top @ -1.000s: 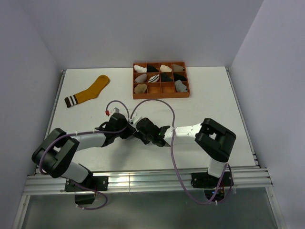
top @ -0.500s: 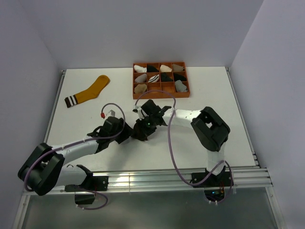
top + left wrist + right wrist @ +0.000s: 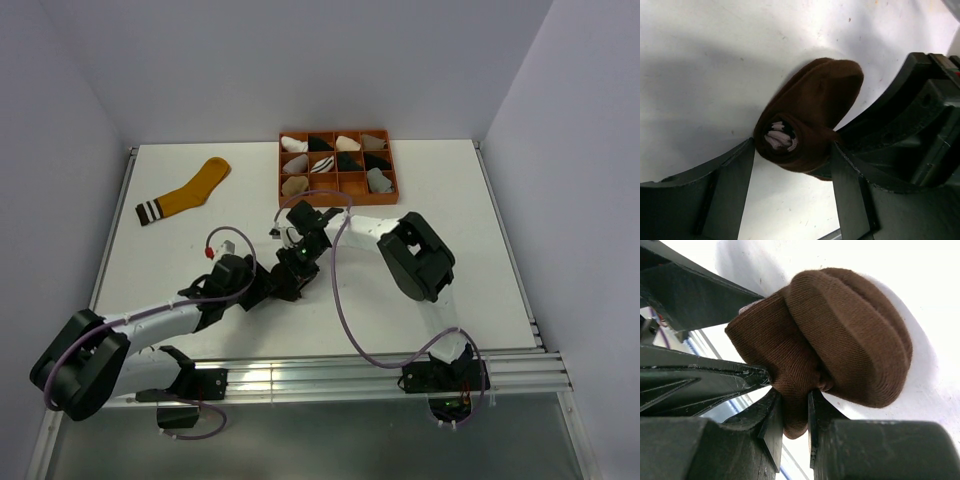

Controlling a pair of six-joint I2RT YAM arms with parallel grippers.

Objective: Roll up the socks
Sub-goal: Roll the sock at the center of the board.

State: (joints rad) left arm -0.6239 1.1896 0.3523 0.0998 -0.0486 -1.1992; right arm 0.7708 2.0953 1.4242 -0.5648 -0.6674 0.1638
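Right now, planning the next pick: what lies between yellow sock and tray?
Only bare table between the yellow sock and tray, in the top view.

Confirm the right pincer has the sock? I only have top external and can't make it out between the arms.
Observer: Yes. The right wrist view shows the right pincer shut on a fold of the dark brown sock.
Operator: Left pincer?
Observer: In the left wrist view, the left pincer straddles the rolled sock, touching it on both sides.
Operator: Cuff tucked?
Observer: The striped cuff sits inside the roll's opening, with only its edge showing.
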